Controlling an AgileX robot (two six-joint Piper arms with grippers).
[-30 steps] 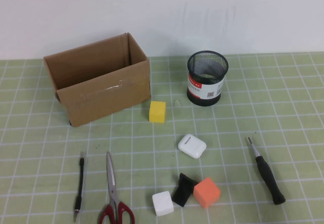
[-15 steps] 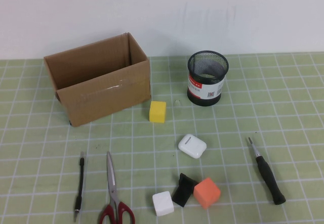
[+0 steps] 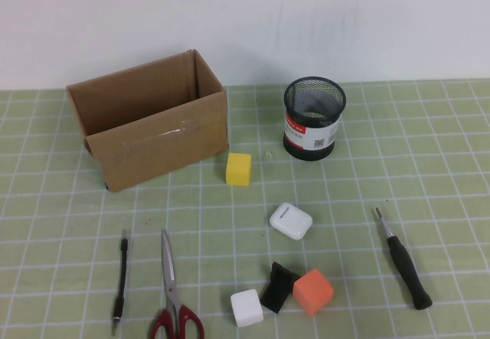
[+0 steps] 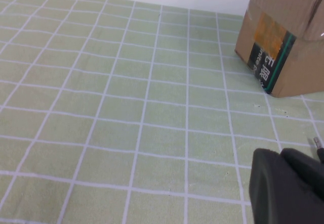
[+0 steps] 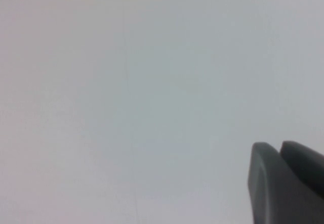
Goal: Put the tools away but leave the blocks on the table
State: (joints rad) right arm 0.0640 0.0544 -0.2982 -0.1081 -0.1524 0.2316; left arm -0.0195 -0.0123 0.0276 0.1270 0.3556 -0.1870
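Note:
In the high view the tools lie near the front of the green grid table: red-handled scissors and a thin black rod at the left, a black-handled screwdriver at the right. The blocks are a yellow cube mid-table and, at the front, a white cube, a black angular block and an orange cube. Neither arm shows in that view. My left gripper is shut and empty, low over the mat near the box. My right gripper is shut and empty, facing a blank pale surface.
An open cardboard box stands at the back left; its corner shows in the left wrist view. A black mesh cup stands at the back middle. A glossy white rounded case lies between the yellow cube and the front blocks.

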